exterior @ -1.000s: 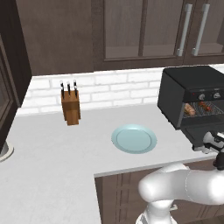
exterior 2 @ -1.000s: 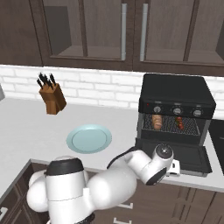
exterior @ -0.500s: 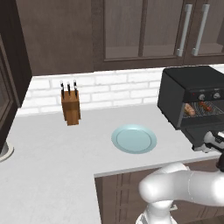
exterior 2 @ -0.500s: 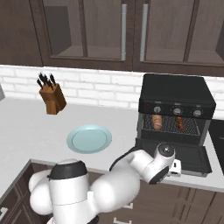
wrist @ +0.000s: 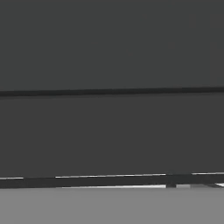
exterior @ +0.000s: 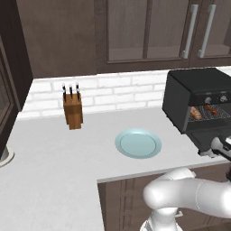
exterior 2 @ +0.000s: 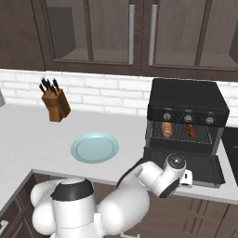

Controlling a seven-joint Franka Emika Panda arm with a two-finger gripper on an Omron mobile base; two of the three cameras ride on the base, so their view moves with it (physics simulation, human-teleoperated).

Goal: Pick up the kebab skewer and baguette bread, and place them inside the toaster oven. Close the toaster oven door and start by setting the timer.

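Observation:
The black toaster oven (exterior 2: 188, 104) (exterior: 198, 92) stands at the counter's right end. Its door (exterior 2: 200, 166) (exterior: 204, 135) is folded down flat in front. On the wire rack inside, the baguette bread (exterior 2: 166, 129) (exterior: 195, 113) lies to the left and the kebab skewer (exterior 2: 191, 132) (exterior: 212, 109) to the right. My gripper (exterior 2: 187, 178) (exterior: 221, 148) is low at the door's front edge, open, with nothing in it. In the hand view, a dark flat panel (wrist: 112, 131) with a thin line across it sits very close.
A pale blue plate (exterior 2: 94, 148) (exterior: 138, 143) lies mid-counter. A wooden knife block (exterior 2: 56, 106) (exterior: 73, 113) stands by the white brick wall. Dark cabinets hang above. The counter's front edge runs just below the plate.

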